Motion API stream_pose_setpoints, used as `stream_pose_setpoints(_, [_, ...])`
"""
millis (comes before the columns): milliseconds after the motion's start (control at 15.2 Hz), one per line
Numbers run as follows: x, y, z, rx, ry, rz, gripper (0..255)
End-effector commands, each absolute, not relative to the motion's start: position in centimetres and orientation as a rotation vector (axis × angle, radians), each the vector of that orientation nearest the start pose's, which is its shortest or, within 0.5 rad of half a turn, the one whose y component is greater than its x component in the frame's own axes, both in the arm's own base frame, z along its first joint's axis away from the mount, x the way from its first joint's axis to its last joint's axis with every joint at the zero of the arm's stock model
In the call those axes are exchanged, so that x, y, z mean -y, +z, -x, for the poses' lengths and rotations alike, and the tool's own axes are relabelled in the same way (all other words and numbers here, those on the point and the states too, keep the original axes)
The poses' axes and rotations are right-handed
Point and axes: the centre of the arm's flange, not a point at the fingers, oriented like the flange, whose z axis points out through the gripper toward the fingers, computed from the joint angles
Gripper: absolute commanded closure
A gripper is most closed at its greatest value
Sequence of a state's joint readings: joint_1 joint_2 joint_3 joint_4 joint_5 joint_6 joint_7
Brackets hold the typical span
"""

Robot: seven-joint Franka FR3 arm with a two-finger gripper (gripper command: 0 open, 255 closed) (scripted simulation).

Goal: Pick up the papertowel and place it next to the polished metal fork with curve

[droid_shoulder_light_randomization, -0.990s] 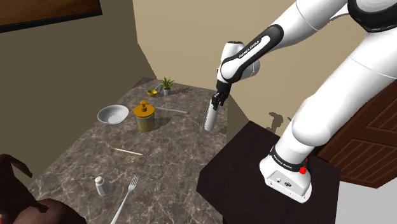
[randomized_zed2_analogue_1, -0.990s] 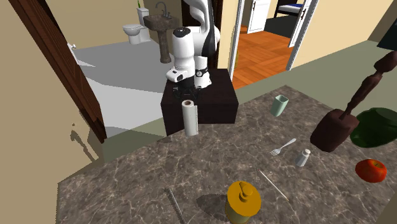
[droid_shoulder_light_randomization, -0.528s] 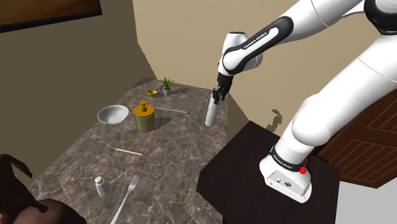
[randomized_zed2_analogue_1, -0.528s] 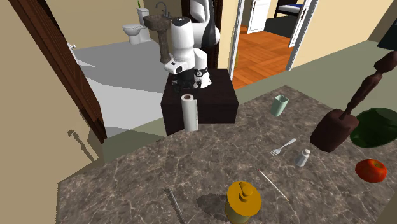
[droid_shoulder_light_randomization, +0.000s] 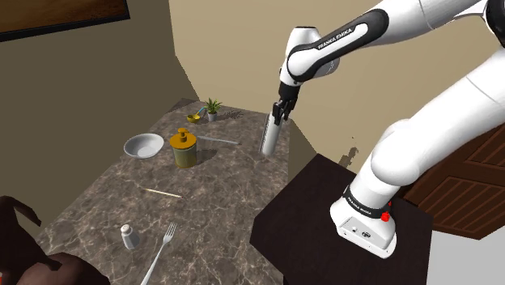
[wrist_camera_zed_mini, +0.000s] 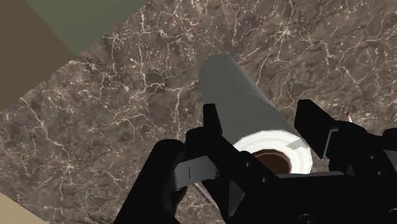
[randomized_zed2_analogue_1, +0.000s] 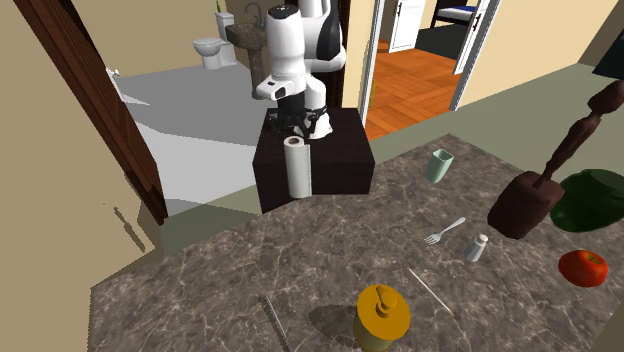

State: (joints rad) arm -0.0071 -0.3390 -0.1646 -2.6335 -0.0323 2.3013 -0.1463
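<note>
The white paper towel roll (droid_shoulder_light_randomization: 269, 136) hangs slightly tilted above the marble table's edge nearest the stand, and my gripper (droid_shoulder_light_randomization: 280, 109) is shut on its upper end. In the second exterior view the roll (randomized_zed2_analogue_1: 296, 168) hangs below the gripper (randomized_zed2_analogue_1: 294, 125), in front of the dark stand. The wrist view shows both black fingers clasping the roll (wrist_camera_zed_mini: 235, 89) near its brown core, with the gripper (wrist_camera_zed_mini: 262, 124) around it. The metal fork (droid_shoulder_light_randomization: 164, 247) lies at the table's near end in the shoulder view, far from the roll. The fork (randomized_zed2_analogue_1: 445, 232) rests beside a small shaker.
A yellow jar (droid_shoulder_light_randomization: 184, 149), a white bowl (droid_shoulder_light_randomization: 143, 146), a small plant (droid_shoulder_light_randomization: 212, 107) and a thin stick (droid_shoulder_light_randomization: 162, 193) sit on the table. A shaker (droid_shoulder_light_randomization: 127, 236) stands by the fork. A cup (randomized_zed2_analogue_1: 438, 164), a tomato (randomized_zed2_analogue_1: 583, 267) and a dark wooden object (randomized_zed2_analogue_1: 530, 200) are on the second exterior view's right.
The gripper has risen with the paper towel roll in it. The roll has come up off the table and tilts a little.
</note>
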Motion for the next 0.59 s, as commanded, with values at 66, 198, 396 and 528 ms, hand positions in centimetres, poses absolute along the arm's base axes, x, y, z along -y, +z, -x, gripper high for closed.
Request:
stream_pose_setpoints(66, [6.8, 37.4, -39.9, 0.008, -0.011, 3.112, 255])
stream_pose_setpoints(198, [6.8, 38.5, -39.9, 0.008, -0.011, 3.112, 255])
stream_pose_setpoints(396, [6.8, 40.1, -39.9, 0.008, -0.011, 3.112, 255])
stream_pose_setpoints(528, [6.8, 41.1, -39.9, 0.008, -0.011, 3.112, 255])
